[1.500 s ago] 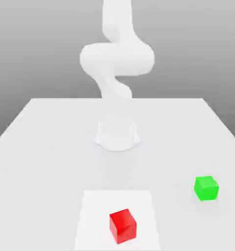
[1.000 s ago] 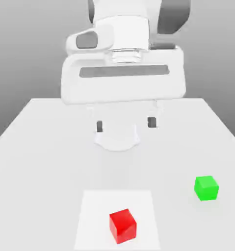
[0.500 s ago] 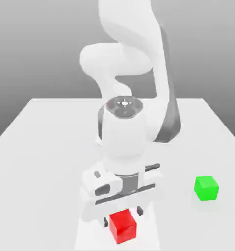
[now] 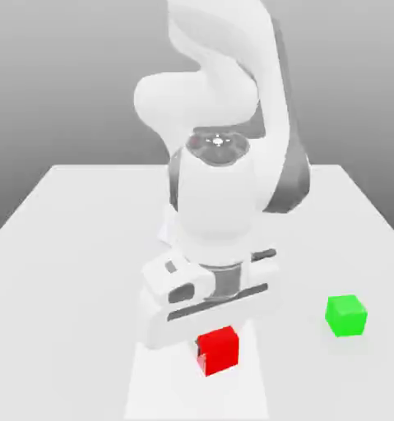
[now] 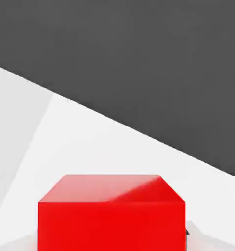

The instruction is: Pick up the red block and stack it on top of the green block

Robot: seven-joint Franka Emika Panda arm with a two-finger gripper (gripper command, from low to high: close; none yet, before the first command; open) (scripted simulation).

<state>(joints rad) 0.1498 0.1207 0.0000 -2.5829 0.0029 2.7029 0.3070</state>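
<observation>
Now you have the gripper point(image 4: 218, 349) closed on the red block point(image 4: 218, 351), low in the middle of the exterior view; the block seems lifted just off the pale square patch point(image 4: 150, 386) beneath, though contact there is hard to judge; the green block point(image 4: 346, 316) sits on the white table point(image 4: 60, 247) at the lower right, well apart from the hand.

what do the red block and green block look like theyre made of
Red block: looks like smooth glossy plastic, going by the bright sheen on its top face; a simulator render, so only a guess. Green block: flat, even colour, perhaps matte plastic or painted wood; no sheen to tell.
</observation>
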